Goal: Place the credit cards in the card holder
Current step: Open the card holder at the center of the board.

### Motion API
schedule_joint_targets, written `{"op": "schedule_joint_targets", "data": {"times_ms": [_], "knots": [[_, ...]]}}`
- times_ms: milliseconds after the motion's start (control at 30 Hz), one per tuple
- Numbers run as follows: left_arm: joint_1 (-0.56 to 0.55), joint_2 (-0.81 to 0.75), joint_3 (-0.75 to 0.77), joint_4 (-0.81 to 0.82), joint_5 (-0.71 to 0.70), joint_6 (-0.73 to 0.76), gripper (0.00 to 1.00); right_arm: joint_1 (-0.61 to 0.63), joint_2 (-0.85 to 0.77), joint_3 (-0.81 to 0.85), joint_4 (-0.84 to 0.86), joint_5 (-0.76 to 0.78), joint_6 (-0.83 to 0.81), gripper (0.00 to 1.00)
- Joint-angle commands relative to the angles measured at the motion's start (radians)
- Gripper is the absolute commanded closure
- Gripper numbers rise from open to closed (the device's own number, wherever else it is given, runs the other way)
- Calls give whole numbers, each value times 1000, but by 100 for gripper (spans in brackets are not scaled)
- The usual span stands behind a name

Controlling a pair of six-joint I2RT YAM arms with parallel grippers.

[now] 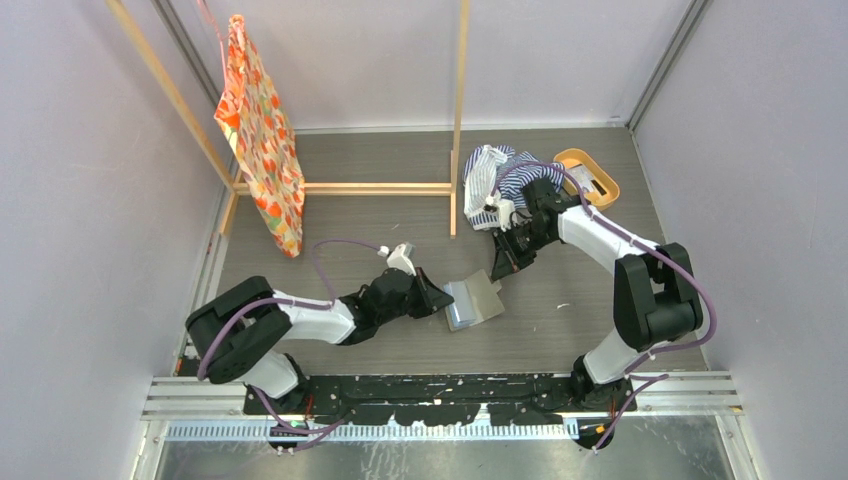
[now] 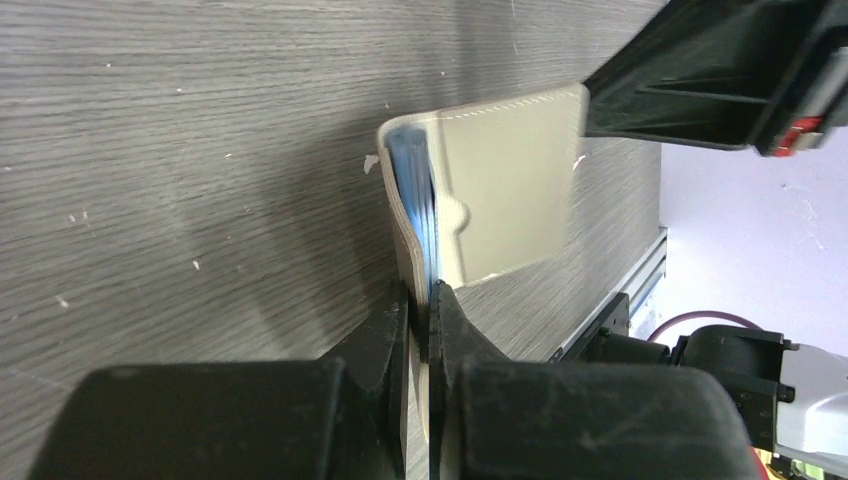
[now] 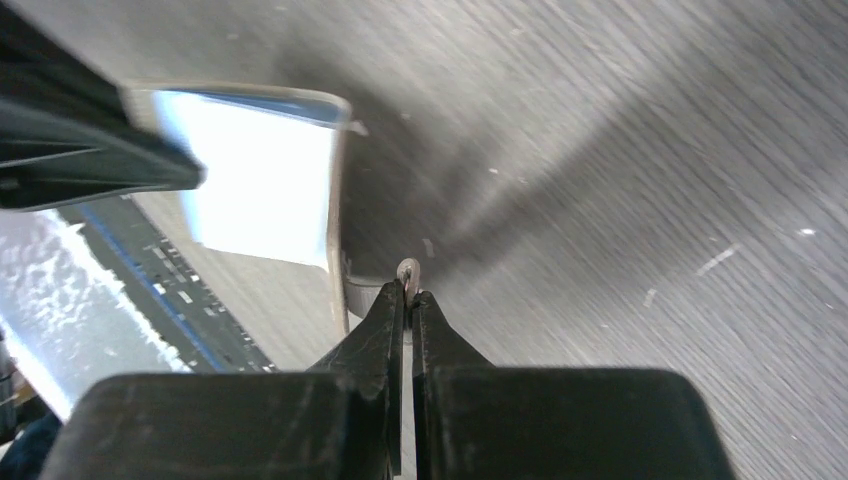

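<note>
- We're pinching the small grey-taupe soft folding card holder [image 1: 473, 303] with our left tool [image 2: 420, 300], which is clenching tight on its near edge.
- Our right tool [image 3: 408, 290] is squeezing the holder's closing tab [image 3: 365, 287], right by the tiny metal snap [image 3: 407, 268].
- The thin pale whitish-blue credit cards [image 2: 412, 195] are sitting inside the fold, edges showing.
- The holder is sitting mid-way across the grey wood-grain worktop [image 1: 380, 215], between both tools. We can't tell if it's touching the surface.

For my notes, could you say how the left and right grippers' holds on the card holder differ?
The left gripper pinches the card holder's edge, the right gripper only its snap tab. The left reaches from the left, the right from farther back. Both are shut.
</note>
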Motion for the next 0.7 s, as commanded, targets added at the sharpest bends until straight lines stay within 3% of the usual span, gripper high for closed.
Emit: {"op": "schedule_joint_targets", "data": {"times_ms": [0, 200, 333, 500, 600, 667], "knots": [[6, -123, 138, -346, -17, 74, 100, 6, 73, 50, -8, 128, 14, 92], [6, -81, 352, -735, -40, 144, 100, 24, 41, 78, -11, 148, 28, 55], [6, -23, 406, -771, -15, 157, 100, -13, -149, 29, 52, 142, 37, 38], [6, 19, 486, -843, -21, 177, 100, -29, -226, -7, 66, -75, 29, 36], [6, 44, 512, -853, -20, 173, 100, -22, -174, -6, 59, -237, 68, 38], [6, 51, 507, -829, -11, 158, 100, -15, -102, -1, 67, -276, 115, 44]]}}
